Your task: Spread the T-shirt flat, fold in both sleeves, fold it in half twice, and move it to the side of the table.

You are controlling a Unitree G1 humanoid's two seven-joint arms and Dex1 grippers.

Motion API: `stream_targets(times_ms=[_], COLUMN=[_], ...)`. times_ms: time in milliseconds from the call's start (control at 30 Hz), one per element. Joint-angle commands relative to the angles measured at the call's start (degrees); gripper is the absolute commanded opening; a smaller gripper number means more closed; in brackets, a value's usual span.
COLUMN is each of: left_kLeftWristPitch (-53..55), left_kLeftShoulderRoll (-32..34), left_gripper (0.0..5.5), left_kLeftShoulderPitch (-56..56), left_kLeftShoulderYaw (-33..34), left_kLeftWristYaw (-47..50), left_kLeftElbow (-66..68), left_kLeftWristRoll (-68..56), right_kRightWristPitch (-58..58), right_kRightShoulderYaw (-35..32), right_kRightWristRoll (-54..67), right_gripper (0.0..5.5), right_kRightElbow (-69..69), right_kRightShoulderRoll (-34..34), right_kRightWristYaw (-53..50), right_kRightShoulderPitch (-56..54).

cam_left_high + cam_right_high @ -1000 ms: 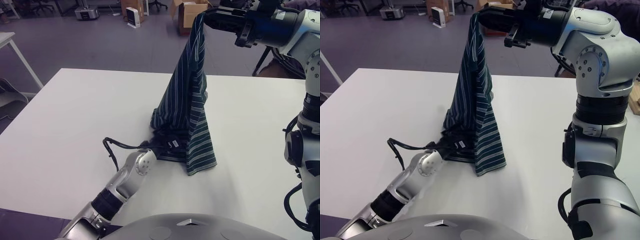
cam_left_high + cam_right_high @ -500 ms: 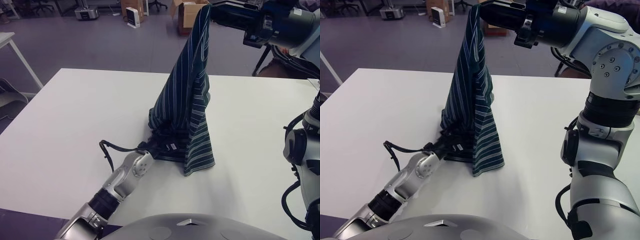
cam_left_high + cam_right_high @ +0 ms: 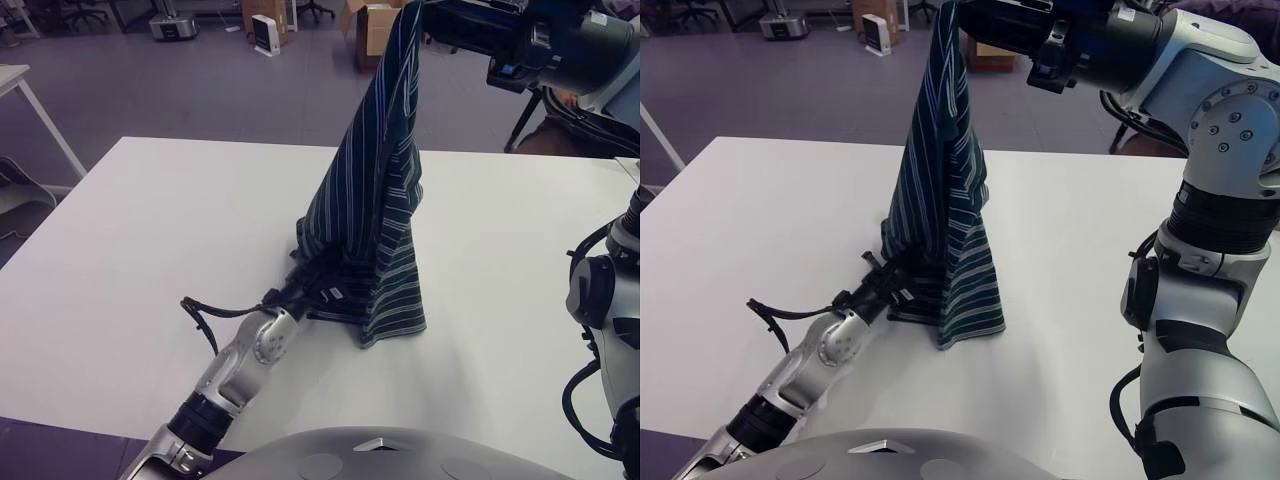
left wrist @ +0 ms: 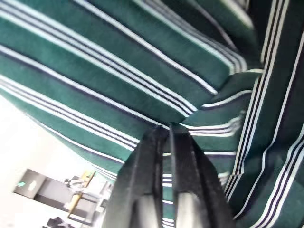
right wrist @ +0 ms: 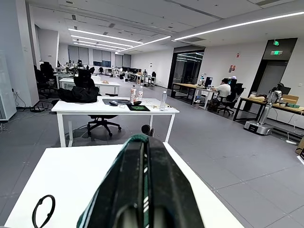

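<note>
Right claw [image 5: 144,142] pinches T-shirt [image 3: 375,220] aloft — left claw [image 4: 165,133] pinches lower fabric.

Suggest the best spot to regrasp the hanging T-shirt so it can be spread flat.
Probably the loose hem corner of the T-shirt, which rests on the table nearest the robot. Come in low from the front: that corner sticks out free, while cloth bunches around the left pincer and the right pincer holds the top.
</note>
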Motion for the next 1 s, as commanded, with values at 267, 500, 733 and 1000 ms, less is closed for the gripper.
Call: stream_targets(times_ms=[267, 500, 733, 1000], left_kLeftWristPitch=[-9.1, -9.5, -6.5, -0.4], left_kLeftShoulderRoll=[2.8, 2.7, 4.5, 4.0], left_gripper=[0.75, 1.85, 2.85, 2.85], left_kLeftShoulderPitch=[1.0, 1.4, -2.7, -6.8], left_kLeftShoulderYaw=[-0.1, 0.1, 1.0, 3.8], left_kLeftWristYaw=[-2.6, -5.6, -16.4, -27.2], left_kLeftElbow=[2.6, 3.6, 7.4, 5.4], left_kLeftWristRoll=[-2.0, -3.9, -8.7, -17.8], right_kRightWristPitch=[1.6, -6.8, -19.9, -33.1], right_kRightShoulderYaw=[0.1, 7.2, 16.8, 27.6], right_kRightWristRoll=[2.5, -14.3, -27.3, -39.4], right_gripper=[0.0, 0.0, 0.0, 0.0], right_kRightElbow=[0.1, 16.0, 25.0, 32.1], right_kRightShoulderRoll=[0.6, -4.1, 0.0, 9.4], right_kRightWristYaw=[-2.9, -2.9, 0.1, 2.2], right_kRightShoulderPitch=[-1.0, 12.7, 23.6, 26.6])
